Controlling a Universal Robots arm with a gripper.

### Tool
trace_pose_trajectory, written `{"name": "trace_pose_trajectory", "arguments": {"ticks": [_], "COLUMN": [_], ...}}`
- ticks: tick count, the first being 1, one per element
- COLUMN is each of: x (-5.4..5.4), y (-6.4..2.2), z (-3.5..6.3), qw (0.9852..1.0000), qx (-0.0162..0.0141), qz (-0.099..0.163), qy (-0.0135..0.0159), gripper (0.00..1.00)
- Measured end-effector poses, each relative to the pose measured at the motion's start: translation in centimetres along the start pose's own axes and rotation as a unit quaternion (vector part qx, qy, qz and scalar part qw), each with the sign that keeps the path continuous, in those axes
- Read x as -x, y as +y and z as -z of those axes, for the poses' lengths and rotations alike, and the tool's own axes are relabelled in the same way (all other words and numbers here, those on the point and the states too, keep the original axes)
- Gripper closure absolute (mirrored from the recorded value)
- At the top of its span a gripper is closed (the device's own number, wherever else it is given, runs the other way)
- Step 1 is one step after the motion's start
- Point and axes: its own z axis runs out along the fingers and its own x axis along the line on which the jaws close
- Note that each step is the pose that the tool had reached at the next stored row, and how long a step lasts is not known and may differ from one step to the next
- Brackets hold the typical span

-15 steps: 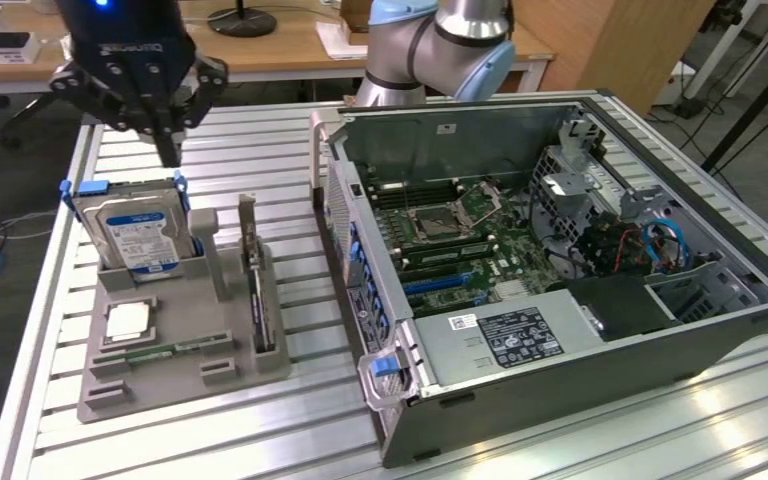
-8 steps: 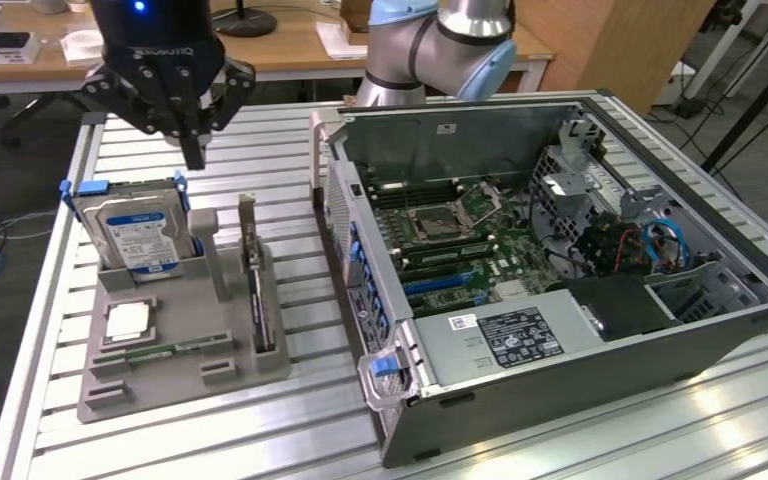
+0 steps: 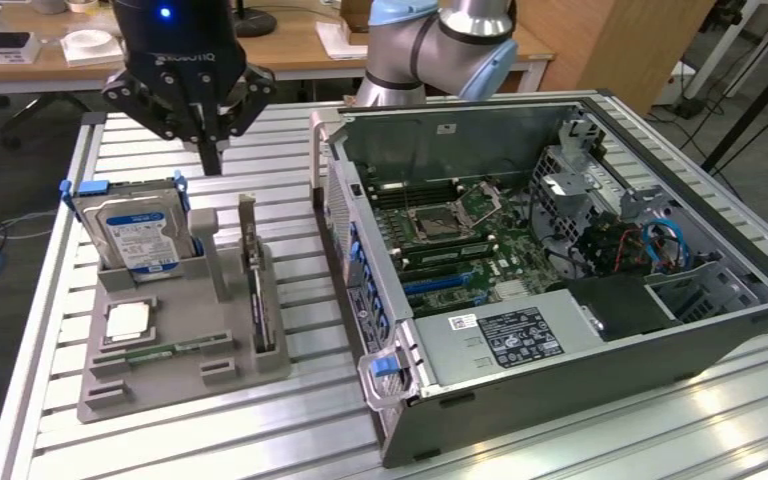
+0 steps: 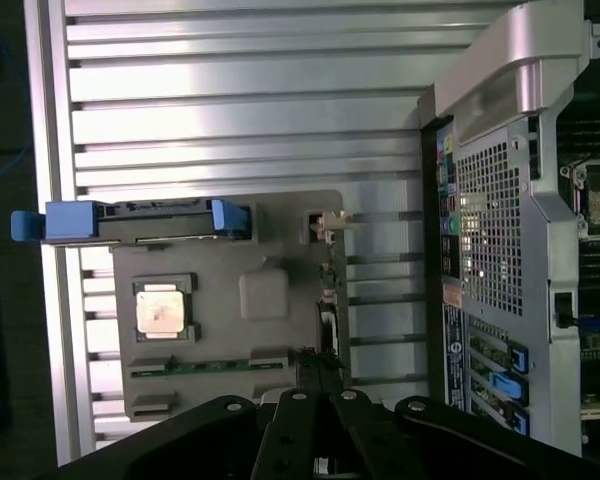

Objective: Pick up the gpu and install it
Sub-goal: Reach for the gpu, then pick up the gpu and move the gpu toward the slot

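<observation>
Currently the gripper [image 3: 211, 160] is fully closed, fingers pressed together, with nothing held. It hangs high over the grey tray [image 3: 171, 385].

- gpu [image 3: 263, 305]: stands on edge in a tray slot, on the side nearest the case [image 3: 598, 380], silver bracket end uppermost. Not touched.
- Hard drive [image 3: 137, 235]: upright in its blue caddy, in the same tray, to the exterior view's left of the gpu.
- CPU [image 3: 128, 320] and memory stick [image 3: 171, 350]: flat in the tray.
- Case: on its side, panel off, motherboard [image 3: 444, 225] exposed.

Wrist view: closed fingertips [image 4: 317, 372] sit in line with the gpu's top edge [image 4: 330, 300].
</observation>
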Motion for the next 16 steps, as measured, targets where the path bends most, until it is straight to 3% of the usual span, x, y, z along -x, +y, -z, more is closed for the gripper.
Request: {"name": "trace_pose_trajectory", "arguments": {"ticks": [7,16], "x": [1.4,1.4], "y": [-0.74,-0.75], "z": [-0.01,-0.01], "qw": [1.0000,1.0000], "qx": [-0.0004,0.0027], "qz": [0.000,0.000], "qy": [0.0006,0.0009], "gripper": [0.89,0.89]}}
